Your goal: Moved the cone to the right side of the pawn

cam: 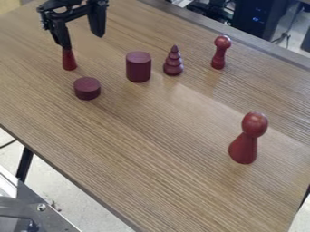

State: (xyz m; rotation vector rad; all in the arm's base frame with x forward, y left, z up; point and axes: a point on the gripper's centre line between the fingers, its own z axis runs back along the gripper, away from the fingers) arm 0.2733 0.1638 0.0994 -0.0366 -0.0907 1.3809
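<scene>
Metalwork (51,215), grey and flat-faced with a rounded bolt head, occupies the lower left corner, beyond the edge of the bench (151,149), whose top shows a fine, straight, light-brown wood grain. Above, at the upper left, the black hand (82,41) hangs with its two fingers set wide apart, nothing between them. Directly below the fingertip nearer the view's left edge stands the cone (70,61), smooth, red and flaring to a round base; its top is hidden by that finger, and contact cannot be determined. Just beside it, nearer the viewer, lies the disc (87,89), a low, flat-topped, dull maroon round. Next comes the cylinder (138,68), upright, straight-sided and of similar finish. Near it rises the tree (173,63), stacked in rounded tiers to a point. Farther right stands the small pawn (218,55), glossy red, with ball head and slim, flared body. Rightmost and nearer the viewer is the large pawn (245,145), upright and polished, its egg-shaped head above a broad, flaring skirt. Both pawns stand well apart from the cone.
</scene>
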